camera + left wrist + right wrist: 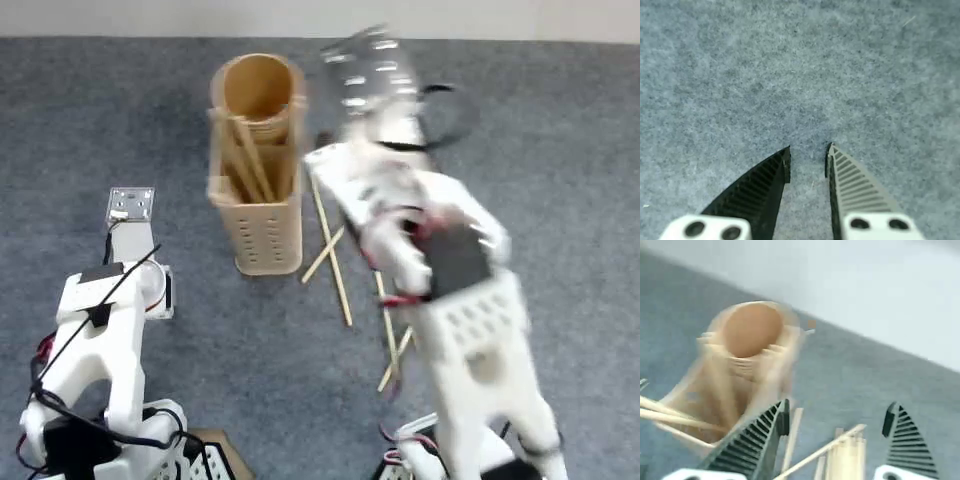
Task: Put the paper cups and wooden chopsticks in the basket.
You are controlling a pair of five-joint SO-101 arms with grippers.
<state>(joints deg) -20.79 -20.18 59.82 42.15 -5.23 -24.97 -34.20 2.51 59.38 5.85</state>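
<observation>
You have a basket (pixel 265 225) standing upright on grey carpet (pixel 100 100), with stacked paper cups (pixel 257 90) and several chopsticks (pixel 245 150) inside it. Loose chopsticks (pixel 330 250) lie scattered just beside the basket, on your right arm's side. Your right gripper (pixel 837 410) hangs near the basket, fingers spread wide and empty. Your left gripper (pixel 807 150) is well apart from the basket, fingers slightly parted over bare carpet.

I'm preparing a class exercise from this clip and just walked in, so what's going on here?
The right gripper, open, is near the basket, which already holds paper cups and some chopsticks. Several loose chopsticks lie on the carpet next to it. The left gripper sits open over bare carpet, holding nothing.
</observation>
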